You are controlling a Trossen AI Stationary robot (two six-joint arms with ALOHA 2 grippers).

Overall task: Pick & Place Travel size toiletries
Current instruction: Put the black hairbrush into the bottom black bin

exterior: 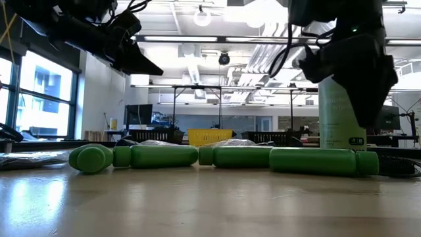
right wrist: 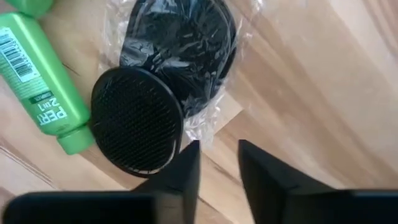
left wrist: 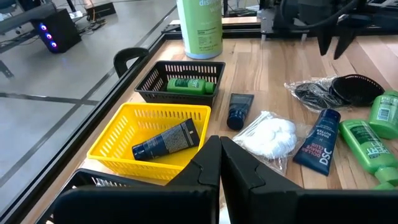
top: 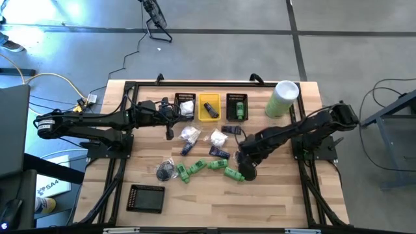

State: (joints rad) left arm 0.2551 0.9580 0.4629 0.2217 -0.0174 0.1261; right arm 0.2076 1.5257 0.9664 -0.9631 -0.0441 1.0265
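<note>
Right gripper (right wrist: 217,163) seen low over table, fingers slightly parted, nothing grasped. Black round piece (right wrist: 137,119) lies just beside fingertips, next to bagged black piece (right wrist: 186,43) and green bottle (right wrist: 43,81). Left gripper (left wrist: 219,163) clenched, empty, held up near yellow bin (left wrist: 118,134) containing dark tube (left wrist: 166,139).

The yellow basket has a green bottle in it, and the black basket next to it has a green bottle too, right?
Not quite. The yellow basket holds a dark blue tube, not a green bottle. The black basket beside it does hold a green bottle. The left wrist view shows both.
</note>
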